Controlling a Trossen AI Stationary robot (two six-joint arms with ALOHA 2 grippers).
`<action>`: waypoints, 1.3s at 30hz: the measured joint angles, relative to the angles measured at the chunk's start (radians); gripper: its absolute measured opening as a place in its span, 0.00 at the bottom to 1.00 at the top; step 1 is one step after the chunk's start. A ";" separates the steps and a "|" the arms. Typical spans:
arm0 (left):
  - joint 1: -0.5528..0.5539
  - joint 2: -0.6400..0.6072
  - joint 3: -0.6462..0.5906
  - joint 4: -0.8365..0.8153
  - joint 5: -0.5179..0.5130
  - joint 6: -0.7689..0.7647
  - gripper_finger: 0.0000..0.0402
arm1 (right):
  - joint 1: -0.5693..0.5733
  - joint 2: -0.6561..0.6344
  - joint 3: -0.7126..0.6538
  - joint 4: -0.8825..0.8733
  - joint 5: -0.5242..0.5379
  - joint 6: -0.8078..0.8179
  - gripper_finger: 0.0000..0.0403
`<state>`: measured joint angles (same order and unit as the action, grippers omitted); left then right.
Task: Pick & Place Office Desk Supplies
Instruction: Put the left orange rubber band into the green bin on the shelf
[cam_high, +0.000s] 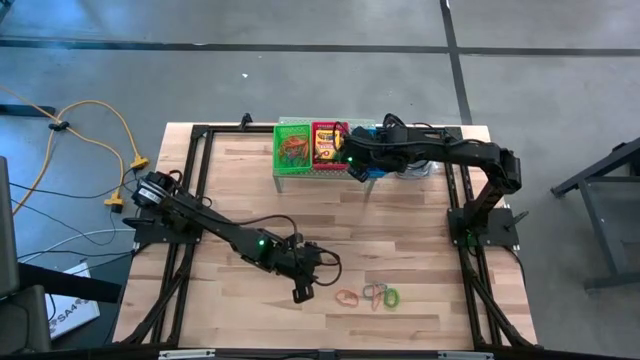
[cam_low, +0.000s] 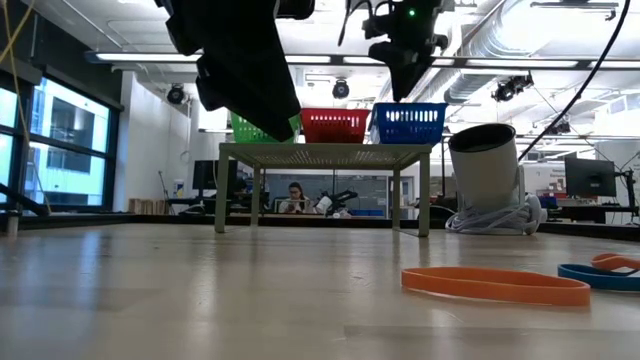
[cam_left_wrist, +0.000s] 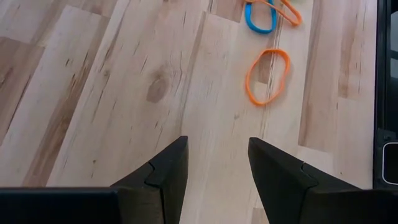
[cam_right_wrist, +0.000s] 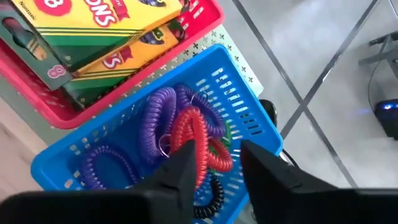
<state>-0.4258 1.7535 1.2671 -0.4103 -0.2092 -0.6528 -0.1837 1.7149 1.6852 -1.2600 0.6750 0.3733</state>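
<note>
Left gripper (cam_left_wrist: 217, 168), jaws parted and empty, hovering over bare table near the orange rubber band (cam_left_wrist: 267, 76): light, floppy, lying flat, likely best pinched across one strand. Right gripper (cam_right_wrist: 214, 171) above the blue basket (cam_right_wrist: 62, 165), fingers slightly apart around a red coil (cam_right_wrist: 198, 138), grip uncertain. Only the right wrist view showing the basket's coils; the high, low and right wrist views all showing the raised mesh stand (cam_low: 325, 153).

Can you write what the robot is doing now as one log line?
right gripper: open above blue basket of coiled loops | left gripper: open, empty, near orange band
</note>
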 joint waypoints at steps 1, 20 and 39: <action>0.000 0.000 0.000 0.000 0.000 -0.001 0.41 | 0.000 0.000 0.000 -0.003 0.002 0.005 0.30; -0.002 0.000 0.000 0.002 -0.001 0.001 0.41 | 0.296 -0.134 0.001 -0.116 0.179 0.233 0.55; -0.036 0.110 -0.001 0.303 -0.025 0.344 0.41 | 0.914 -0.119 -0.187 -0.163 0.168 0.854 0.55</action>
<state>-0.4622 1.8638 1.2662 -0.1070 -0.2345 -0.3091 0.7299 1.5955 1.4981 -1.4234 0.8427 1.2270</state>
